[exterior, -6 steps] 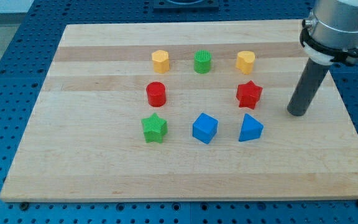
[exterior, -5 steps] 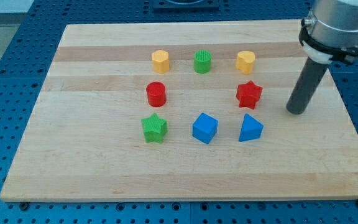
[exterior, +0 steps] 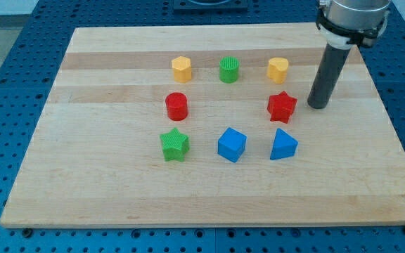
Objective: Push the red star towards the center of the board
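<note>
On the view's left: red cylinder (exterior: 176, 106) and green star (exterior: 175, 145) bound the open middle of the board (exterior: 104, 183).
Centre: bare wood, ringed by the blocks.
Red star (exterior: 282, 107): right side of the ring, above the blue triangular block (exterior: 283, 145).
Tip (exterior: 318, 105): just right of the red star, apart from it, holding nothing.
Advice: likely best to drive straight leftward through the star's middle, avoiding an off-centre shove.
</note>
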Motion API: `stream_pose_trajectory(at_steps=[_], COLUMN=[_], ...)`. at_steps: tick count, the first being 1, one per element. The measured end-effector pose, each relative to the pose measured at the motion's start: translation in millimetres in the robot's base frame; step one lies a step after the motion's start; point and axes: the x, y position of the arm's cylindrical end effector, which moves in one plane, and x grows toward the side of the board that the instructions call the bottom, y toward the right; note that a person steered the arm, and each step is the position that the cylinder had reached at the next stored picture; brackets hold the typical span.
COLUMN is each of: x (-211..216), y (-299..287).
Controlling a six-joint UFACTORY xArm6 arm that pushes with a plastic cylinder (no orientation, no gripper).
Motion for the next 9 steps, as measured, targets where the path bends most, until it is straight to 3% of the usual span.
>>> stream_pose_trajectory(at_steps=[4, 9], x=[8.4, 8.4], y=[-22.3, -121.5])
